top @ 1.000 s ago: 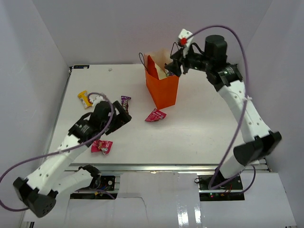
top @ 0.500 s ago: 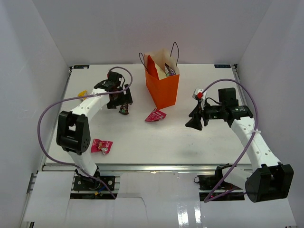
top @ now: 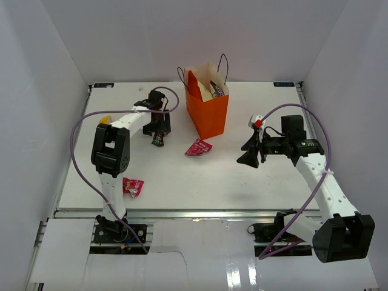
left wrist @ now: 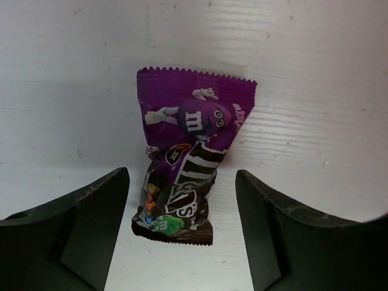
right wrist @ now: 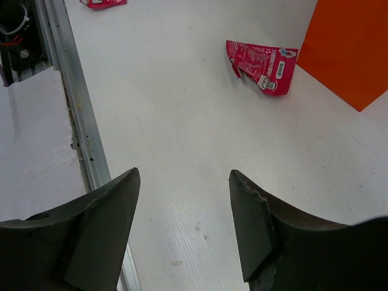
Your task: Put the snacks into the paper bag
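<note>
The orange paper bag (top: 209, 115) stands upright at the back middle, with the cream chip bag (top: 204, 83) and a dark packet (top: 217, 90) inside it. A purple snack packet (left wrist: 185, 160) lies flat on the table between the fingers of my open left gripper (left wrist: 182, 177), which hangs just above it (top: 159, 133). A pink packet (top: 198, 147) lies in front of the bag and also shows in the right wrist view (right wrist: 260, 60). My right gripper (top: 245, 154) is open and empty, well above the table to the right of the bag (right wrist: 184, 177).
A second pink packet (top: 132, 186) lies near the front left edge. A yellow packet (top: 104, 119) lies at the left, partly hidden by the left arm. The metal rail (right wrist: 70, 103) runs along the table's front edge. White walls enclose the table.
My right gripper came down from over the bag's mouth to hang well above the table on the right. My left arm reached out to the purple packet and now hangs over it.
</note>
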